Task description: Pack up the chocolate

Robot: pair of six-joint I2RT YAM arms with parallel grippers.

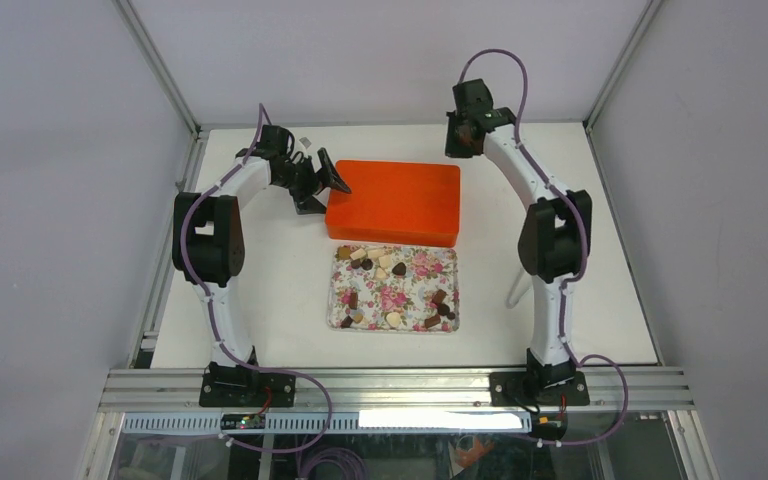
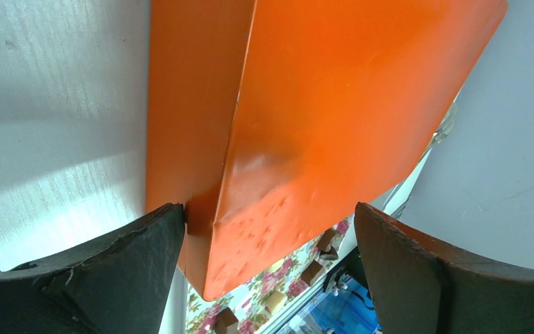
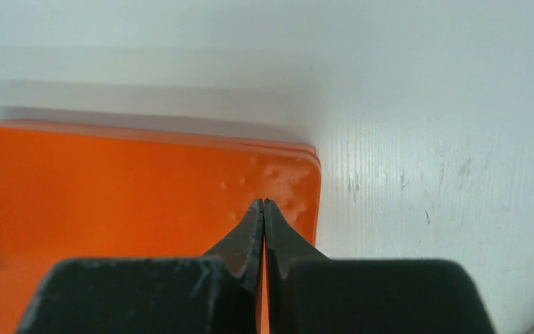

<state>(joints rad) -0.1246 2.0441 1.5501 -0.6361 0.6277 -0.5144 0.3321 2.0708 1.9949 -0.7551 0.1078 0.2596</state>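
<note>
Nearest on the white counter (image 1: 260,300), the chocolate (image 1: 398,268) lies scattered on a floral tray (image 1: 410,295). Just behind sits an orange box (image 1: 395,200). The left hand (image 2: 268,209), spread wide, straddles the box's left corner. The right hand (image 3: 263,209), fingers pressed together, is at its far right corner.

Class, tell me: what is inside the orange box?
Nothing inside shows. The orange box is closed, so only its top and side walls are visible. Whatever it holds, if anything, is covered.
</note>
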